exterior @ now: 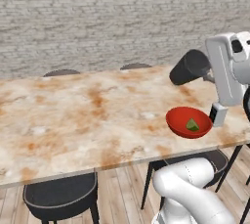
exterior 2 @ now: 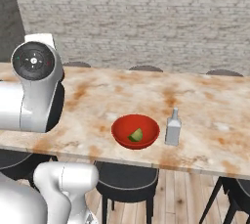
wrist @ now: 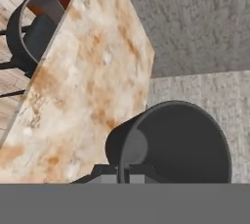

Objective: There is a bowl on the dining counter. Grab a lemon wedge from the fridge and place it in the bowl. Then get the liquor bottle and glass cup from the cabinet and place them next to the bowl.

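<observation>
Gripping the dark glass cup (wrist: 171, 142) by its rim, the claw (wrist: 124, 171) is closed narrow on the wall of the cup, whose open mouth faces the hand camera and looks empty inside. From the left base camera the cup (exterior: 190, 67) hangs tilted in the air above the counter (exterior: 73, 115), at about one o'clock from the bowl (exterior: 188, 123) and clear of it. The red bowl sits near the counter's front edge and holds one green lemon wedge (exterior: 192, 125), lying toward its right side in that view. From the right base camera the wedge (exterior 2: 136, 134) rests at the bowl's (exterior 2: 135, 131) centre, and the pale bottle (exterior 2: 173, 127) stands upright at three o'clock of the bowl, just beside its rim. Dark stools (exterior: 61, 196) stand under the counter's near edge.
</observation>
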Robot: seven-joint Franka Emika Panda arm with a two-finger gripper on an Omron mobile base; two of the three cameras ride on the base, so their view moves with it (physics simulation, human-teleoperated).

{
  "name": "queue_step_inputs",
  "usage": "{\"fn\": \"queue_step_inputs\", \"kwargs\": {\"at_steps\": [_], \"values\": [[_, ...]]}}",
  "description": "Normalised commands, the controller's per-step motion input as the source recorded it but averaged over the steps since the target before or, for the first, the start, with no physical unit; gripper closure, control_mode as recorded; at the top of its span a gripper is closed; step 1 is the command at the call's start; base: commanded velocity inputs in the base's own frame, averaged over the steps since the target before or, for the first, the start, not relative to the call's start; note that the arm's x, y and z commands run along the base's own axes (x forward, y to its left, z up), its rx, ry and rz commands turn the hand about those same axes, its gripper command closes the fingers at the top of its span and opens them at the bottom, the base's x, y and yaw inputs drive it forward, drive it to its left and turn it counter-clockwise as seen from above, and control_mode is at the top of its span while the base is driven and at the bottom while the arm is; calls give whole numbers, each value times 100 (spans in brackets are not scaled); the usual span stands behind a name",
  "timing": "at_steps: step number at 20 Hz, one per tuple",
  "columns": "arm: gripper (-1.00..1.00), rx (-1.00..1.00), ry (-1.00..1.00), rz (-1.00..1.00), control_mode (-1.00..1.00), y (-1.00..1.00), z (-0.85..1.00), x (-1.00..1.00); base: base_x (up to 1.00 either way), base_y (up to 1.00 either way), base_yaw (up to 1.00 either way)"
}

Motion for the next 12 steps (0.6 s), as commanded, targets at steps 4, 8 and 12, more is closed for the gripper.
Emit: {"fn": "queue_step_inputs", "kwargs": {"at_steps": [4, 8, 12], "values": [[100, -3, 25, 3, -100, 24, -59, 3, 0, 0, 0], [100, -11, 16, 2, -100, 37, -49, 0, 0, 0, 0], [100, -4, 16, 0, -100, 25, -43, -4, 0, 0, 0]]}}
